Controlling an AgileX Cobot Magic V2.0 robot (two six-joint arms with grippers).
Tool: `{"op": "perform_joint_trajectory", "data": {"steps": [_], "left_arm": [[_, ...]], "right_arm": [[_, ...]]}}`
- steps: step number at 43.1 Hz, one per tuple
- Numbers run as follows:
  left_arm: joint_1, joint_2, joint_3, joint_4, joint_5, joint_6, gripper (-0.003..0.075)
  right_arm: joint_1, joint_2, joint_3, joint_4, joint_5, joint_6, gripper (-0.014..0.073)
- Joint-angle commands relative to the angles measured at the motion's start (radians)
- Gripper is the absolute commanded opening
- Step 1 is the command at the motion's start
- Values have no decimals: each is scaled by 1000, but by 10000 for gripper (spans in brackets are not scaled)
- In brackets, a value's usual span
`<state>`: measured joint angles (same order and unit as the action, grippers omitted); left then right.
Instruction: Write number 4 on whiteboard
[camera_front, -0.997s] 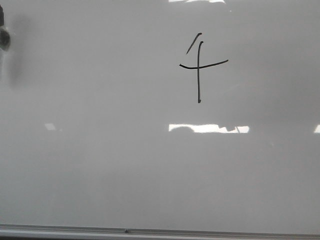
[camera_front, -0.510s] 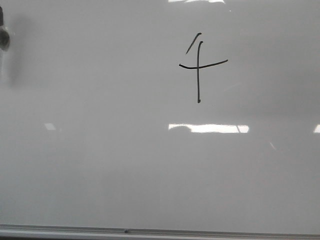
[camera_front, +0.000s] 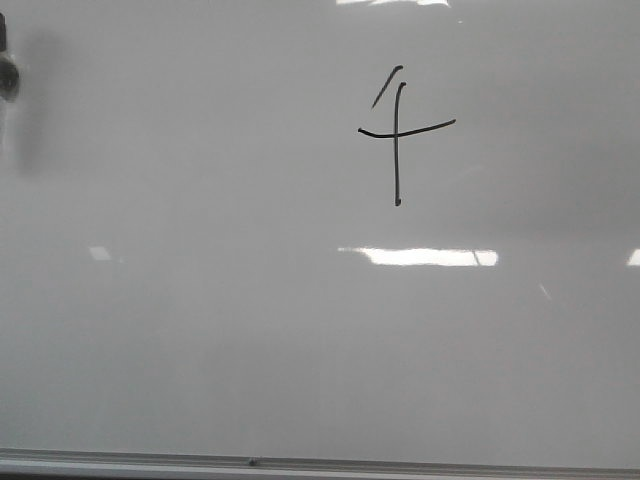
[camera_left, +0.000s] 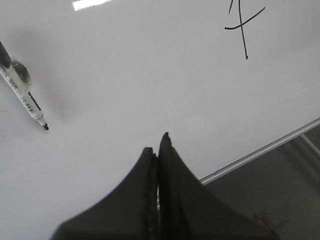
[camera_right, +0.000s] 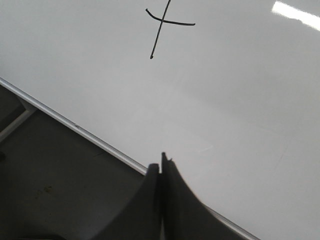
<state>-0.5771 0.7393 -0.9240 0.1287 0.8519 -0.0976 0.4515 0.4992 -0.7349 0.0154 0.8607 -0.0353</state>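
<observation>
The number 4 (camera_front: 398, 130) sits in the upper centre-right of the whiteboard (camera_front: 250, 340), complete: vertical, slant, crossbar. In both wrist views its top is cut off by the frame. Marker (camera_left: 24, 89) lies well left of the 4, cap end out of frame; in the front view only a dark blur at the board's left edge. Left gripper (camera_left: 157, 145) & right gripper (camera_right: 162, 162): jaws pressed together, holding nothing, near the board's silver edge (camera_front: 300, 462).

Looks like lab or classroom, hard to tell which. Big shiny pale grey-white board with thin silver metal edge (camera_front: 300, 462) fills front view. Long bright ceiling light reflection (camera_front: 420, 257) on it. Dark grey floor (camera_right: 55, 185) past board edge.
</observation>
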Motion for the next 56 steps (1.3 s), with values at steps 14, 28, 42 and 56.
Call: {"op": "perform_joint_trajectory", "data": {"steps": [14, 28, 42, 56], "left_arm": [[81, -63, 33, 19, -133, 4, -20], [351, -380, 446, -25, -527, 39, -20], [519, -661, 782, -99, -787, 35, -20], [532, -762, 926, -141, -878, 35, -20]], "right_arm": [[-6, 3, -24, 4, -59, 1, -69], [-6, 3, -24, 4, -59, 1, -69], [-6, 3, -24, 4, -59, 1, -69], [-6, 3, -24, 4, -59, 1, -69]]}}
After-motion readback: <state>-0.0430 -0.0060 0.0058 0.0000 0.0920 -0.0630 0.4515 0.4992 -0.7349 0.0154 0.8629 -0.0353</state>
